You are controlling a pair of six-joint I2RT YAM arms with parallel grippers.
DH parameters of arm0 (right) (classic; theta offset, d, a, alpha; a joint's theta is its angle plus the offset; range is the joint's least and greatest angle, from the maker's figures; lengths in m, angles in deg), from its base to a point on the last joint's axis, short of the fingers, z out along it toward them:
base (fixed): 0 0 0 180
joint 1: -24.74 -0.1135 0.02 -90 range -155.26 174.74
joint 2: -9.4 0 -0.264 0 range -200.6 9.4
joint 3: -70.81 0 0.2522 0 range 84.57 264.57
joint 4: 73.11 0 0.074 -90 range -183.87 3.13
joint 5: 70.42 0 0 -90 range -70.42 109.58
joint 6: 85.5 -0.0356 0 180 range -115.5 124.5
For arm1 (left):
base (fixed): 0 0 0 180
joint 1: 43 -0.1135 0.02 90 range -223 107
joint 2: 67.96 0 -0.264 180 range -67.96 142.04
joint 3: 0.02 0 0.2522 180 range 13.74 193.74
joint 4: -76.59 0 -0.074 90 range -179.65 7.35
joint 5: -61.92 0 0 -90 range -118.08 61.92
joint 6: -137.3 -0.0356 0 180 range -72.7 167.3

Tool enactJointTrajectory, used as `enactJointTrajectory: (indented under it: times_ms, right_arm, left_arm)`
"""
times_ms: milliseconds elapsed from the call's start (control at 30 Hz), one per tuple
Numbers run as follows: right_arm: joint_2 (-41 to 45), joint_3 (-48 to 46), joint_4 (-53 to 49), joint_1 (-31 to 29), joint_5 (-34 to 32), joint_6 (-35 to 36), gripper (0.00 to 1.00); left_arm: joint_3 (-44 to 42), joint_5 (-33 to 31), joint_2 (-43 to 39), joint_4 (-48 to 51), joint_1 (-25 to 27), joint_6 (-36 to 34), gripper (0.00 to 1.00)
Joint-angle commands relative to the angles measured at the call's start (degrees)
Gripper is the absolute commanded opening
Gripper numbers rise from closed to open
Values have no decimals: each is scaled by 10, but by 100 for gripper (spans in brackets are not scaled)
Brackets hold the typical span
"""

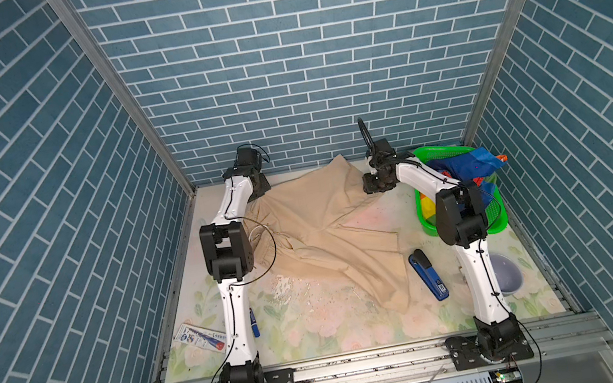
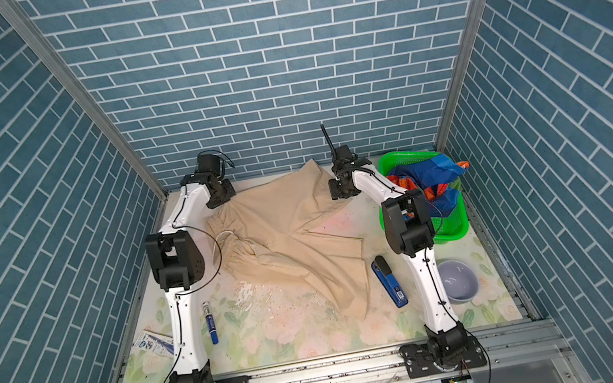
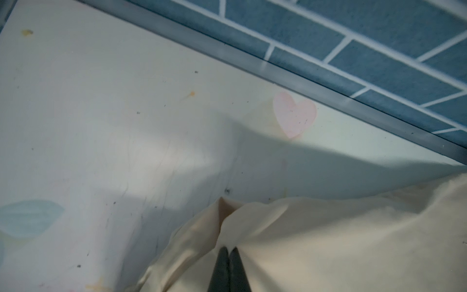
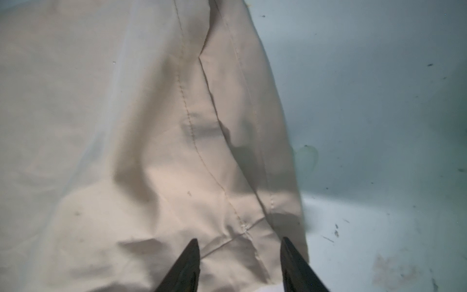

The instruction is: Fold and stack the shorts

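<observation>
Surface: floral mat (image 1: 319,325), blue brick-print walls (image 1: 274,59) on three sides; I'm looking down from over the near edge
Beige shorts (image 1: 324,231): unfolded, spread over mat's middle up to far edge; gathered waistband w/ white drawstring toward left edge, one leg trailing toward near edge
Rainbow shorts (image 1: 473,168): bunched in green basket (image 1: 441,153) at far right corner, blue part hanging over its rim
L gripper (image 3: 228,249): at far edge nr left corner; wrist cam shows me jaws closed together, pinching a bit of the beige cloth's edge
R gripper (image 4: 238,241): low over the beige leg hem nr far edge, beside basket; jaws apart, tips either side of a stitched fold, can't tell if they touch cloth
Stapler (image 1: 428,273): blue, just beside trailing leg, toward right edge
Bowl (image 1: 508,272): greyish, nr right edge, partly behind my R arm
Marker (image 2: 210,322): blue, by L arm, toward left edge
Packet (image 1: 198,337): white/blue, flat at left edge
</observation>
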Motion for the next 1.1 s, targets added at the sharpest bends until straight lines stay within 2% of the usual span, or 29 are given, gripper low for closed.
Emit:
enactJointTrajectory:
  times_ms: [0,100,133,267,367,467,567,733,833,1067]
  right_arm:
    - [10,-11,-5,8,-6,-22,51]
    - [2,-7,-5,8,8,-26,39]
    - [-1,-5,-5,8,22,-29,38]
    - [-10,-8,-9,8,38,-44,38]
    - [-12,-19,-9,8,37,-52,40]
    - [-17,-24,-11,8,41,-58,41]
    - [-25,-22,-21,8,48,-59,40]
    - [-20,-44,-23,8,31,-55,40]
    - [-22,-47,-26,9,32,-53,40]
    - [-5,-90,-8,9,7,-55,39]
  left_arm:
    - [89,-8,34,99,1,-30,10]
    - [63,-5,10,97,5,-23,23]
    - [40,-4,-8,90,8,-21,28]
    - [-130,-27,-126,25,19,-7,51]
    - [-271,-29,-221,-37,24,3,58]
    - [-396,-13,-288,-93,25,19,54]
    - [-464,-7,-305,-117,25,35,52]
    - [-501,4,-284,-129,25,47,51]
    - [-513,0,-272,-137,24,48,43]
    - [-521,-11,-253,-139,18,48,42]
